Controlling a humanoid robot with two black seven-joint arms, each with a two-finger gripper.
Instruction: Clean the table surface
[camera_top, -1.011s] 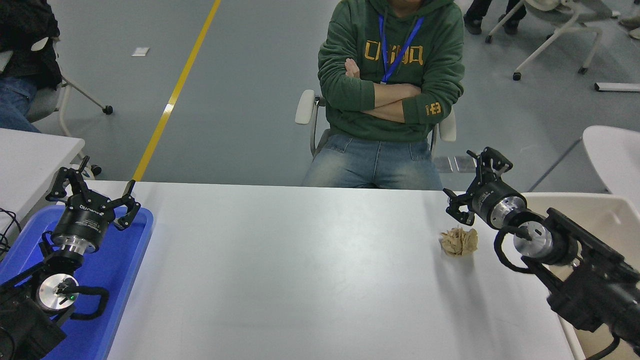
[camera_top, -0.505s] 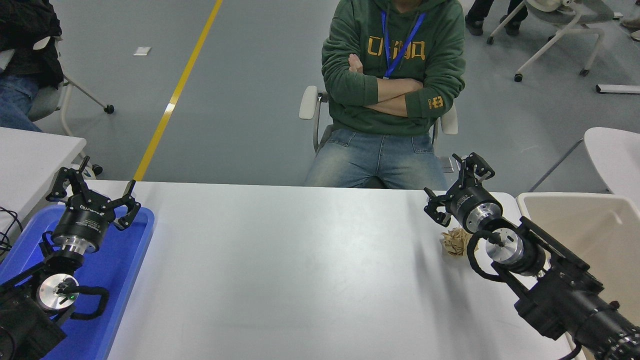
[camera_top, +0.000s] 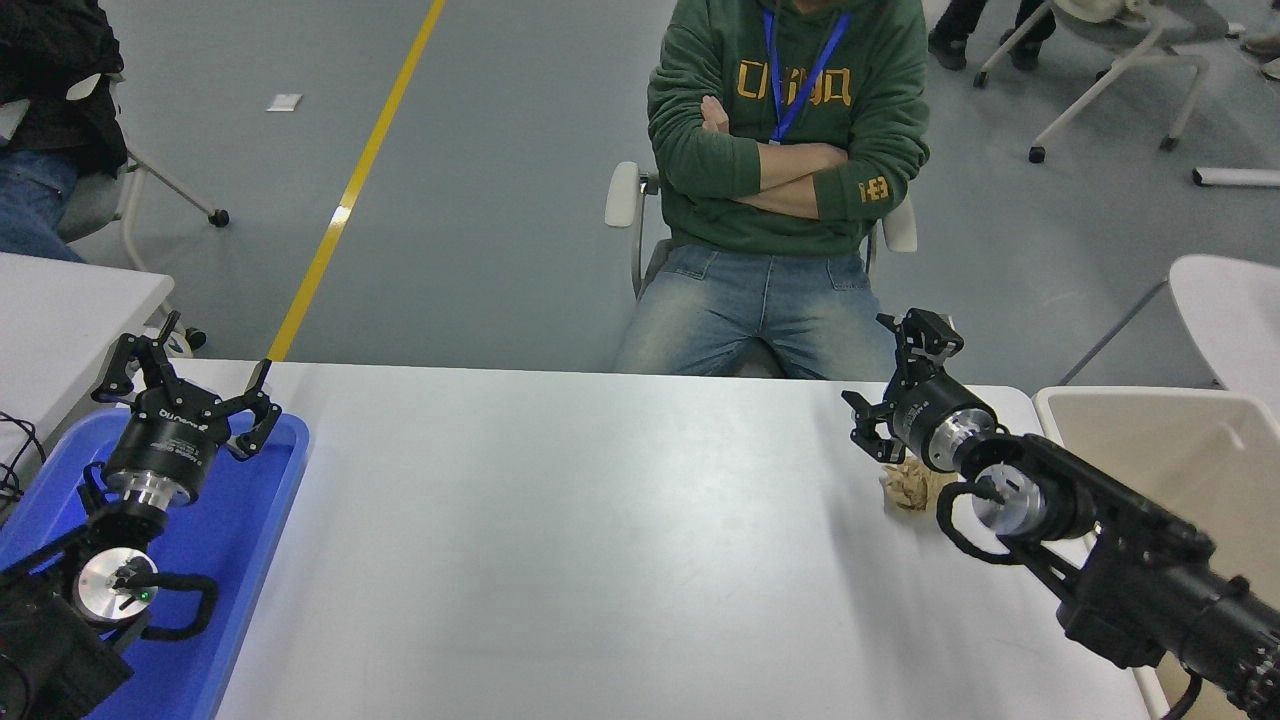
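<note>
The table surface (camera_top: 600, 540) is a wide matte white top. A crumpled tan paper ball (camera_top: 908, 485) lies on it at the right, partly hidden behind my right arm. My right gripper (camera_top: 893, 385) is open and empty, held above the table just beyond the ball. My left gripper (camera_top: 185, 375) is open and parked at the lower left over the blue tray (camera_top: 255, 520).
A beige bin (camera_top: 1150, 440) stands at the table's right edge. A person in a green hoodie (camera_top: 790, 120) sits at the far side with arms crossed. A small white table (camera_top: 60, 300) is at the left and a rounded white tabletop (camera_top: 1230, 310) at the right.
My right arm has swung left, so the gripper now sits over the far side of the paper ball and the arm hides part of it. The left arm has not moved.
</note>
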